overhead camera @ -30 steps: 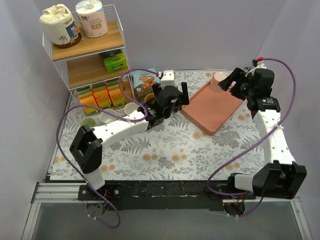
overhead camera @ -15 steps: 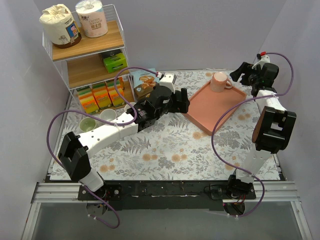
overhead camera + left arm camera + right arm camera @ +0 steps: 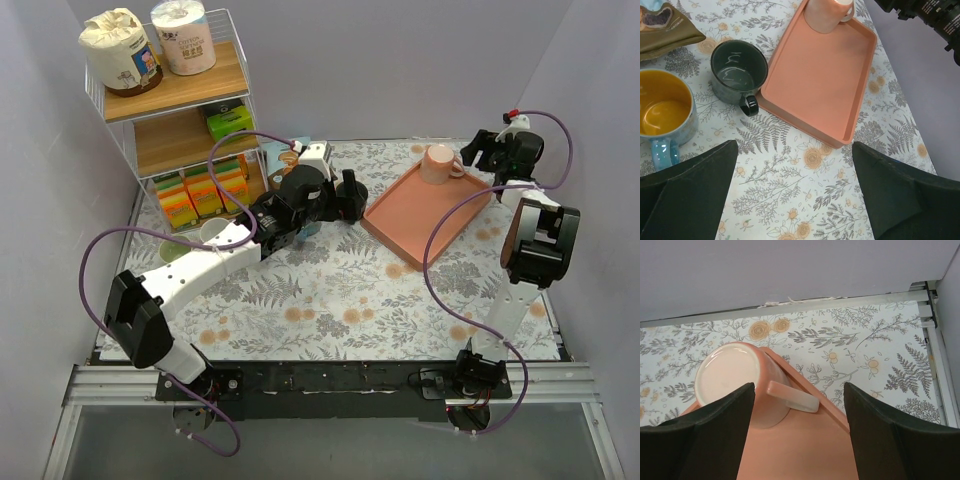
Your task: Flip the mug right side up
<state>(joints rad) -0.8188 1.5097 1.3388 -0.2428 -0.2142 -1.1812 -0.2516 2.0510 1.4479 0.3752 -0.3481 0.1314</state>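
Observation:
The pink mug (image 3: 437, 163) stands upside down, base up, in the far corner of the salmon tray (image 3: 430, 215), handle pointing right. In the right wrist view the mug (image 3: 732, 382) shows its pale base, and its handle lies between my fingers. My right gripper (image 3: 479, 153) is open and empty just right of the mug; in its own view the right gripper (image 3: 800, 432) hangs over the tray (image 3: 805, 455). My left gripper (image 3: 351, 194) is open and empty over the mat left of the tray. It (image 3: 795, 195) sees the mug (image 3: 827, 12) far off.
A dark green mug (image 3: 738, 70) stands upright against the tray's left edge (image 3: 771, 70). A blue mug with a yellow inside (image 3: 662, 110) and a snack bag (image 3: 662, 22) lie further left. A wire shelf rack (image 3: 170, 100) and small cups (image 3: 213, 233) stand at the back left.
My right gripper has come down and in toward the mug. My left gripper has pulled back left, off the tray's edge.

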